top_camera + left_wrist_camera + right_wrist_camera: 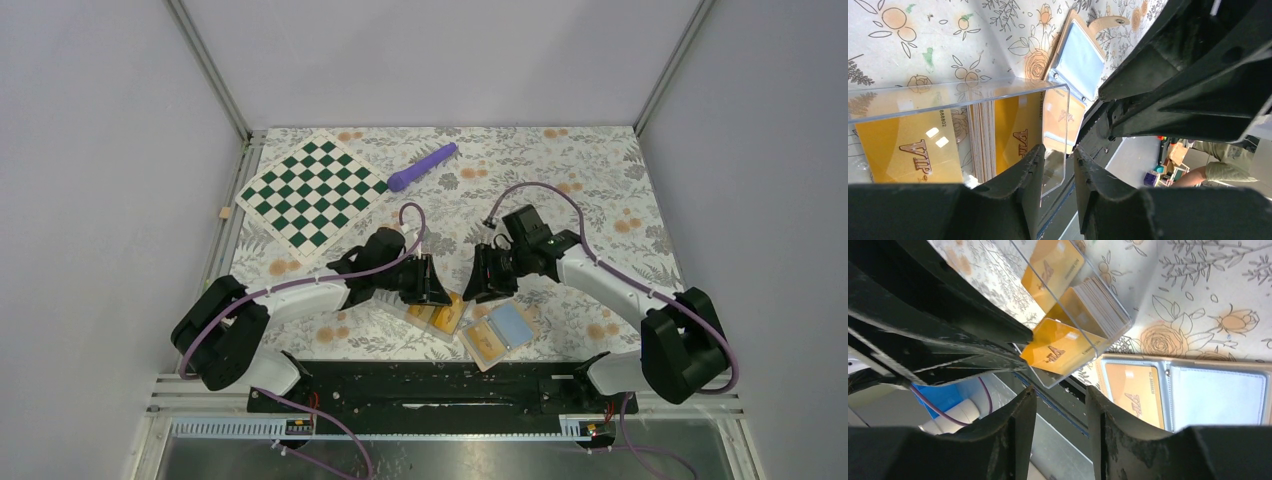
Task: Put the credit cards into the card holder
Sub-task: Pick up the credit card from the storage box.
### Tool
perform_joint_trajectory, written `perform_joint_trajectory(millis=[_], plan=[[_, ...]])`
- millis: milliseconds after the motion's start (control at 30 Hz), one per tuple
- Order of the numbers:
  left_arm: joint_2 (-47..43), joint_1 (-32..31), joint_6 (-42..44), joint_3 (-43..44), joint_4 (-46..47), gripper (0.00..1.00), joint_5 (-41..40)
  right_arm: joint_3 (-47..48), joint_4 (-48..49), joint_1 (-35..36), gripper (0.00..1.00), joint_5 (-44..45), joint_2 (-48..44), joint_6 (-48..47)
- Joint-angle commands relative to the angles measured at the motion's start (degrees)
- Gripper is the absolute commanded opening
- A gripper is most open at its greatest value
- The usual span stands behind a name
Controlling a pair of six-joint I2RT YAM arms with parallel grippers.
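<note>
The card holder [512, 324] lies open near the table's front edge, showing a light blue pocket [1218, 395] and one credit card [1133, 392] in its other pocket. Left of it lies a clear case [440, 316] with a stack of credit cards [1098, 302] inside and one orange card [1063, 352] leaning inside it near its end. My left gripper [1059, 152] is at the case's end, with a clear wall [1055, 135] between its narrow-set fingers. My right gripper [1060, 390] hangs open just above the case and card holder, with nothing between its fingers.
A green-and-white chessboard [312, 190] lies at the back left, and a purple tool [422, 166] beside it. The black mounting rail [430, 385] runs along the near edge right below the card holder. Frame posts stand at both back corners.
</note>
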Motion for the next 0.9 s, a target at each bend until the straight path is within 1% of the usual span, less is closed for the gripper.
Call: perform_joint_trajectory(millis=[0,133,367,533,733,800,867], plan=[[-1.26,-0.58,-0.19,2.88,-2.01,0.29,3.34,-3.47,0.79,-0.33,0.48,-1.69,-0.74,1.25],[-1.23,-1.00,-0.19,4.75,-3.26,0.30,4.14,-5.96,5.46,-0.33,0.48,-3.69,0.54,4.05],[0.97,-2.78,-0.08,6.85,-4.13,0.31,5.50,-5.95,10.08,-0.33,0.48,-5.39,3.83,6.13],[2.20,-3.47,0.01,6.27,-4.07,0.32,4.49,-5.87,10.37,-0.34,0.48,-5.05,5.12,5.92],[3.71,-3.58,-0.80,5.22,-1.77,0.32,5.14,-6.07,10.21,-0.37,0.48,-4.81,5.41,5.38],[3.77,-3.64,-0.16,5.61,-3.38,0.32,3.80,-5.77,9.52,-0.38,0.48,-4.40,5.13,4.98],[3.66,-4.09,2.04,7.02,-8.32,0.32,0.98,-5.34,8.07,-0.34,0.48,-3.65,4.50,4.31]])
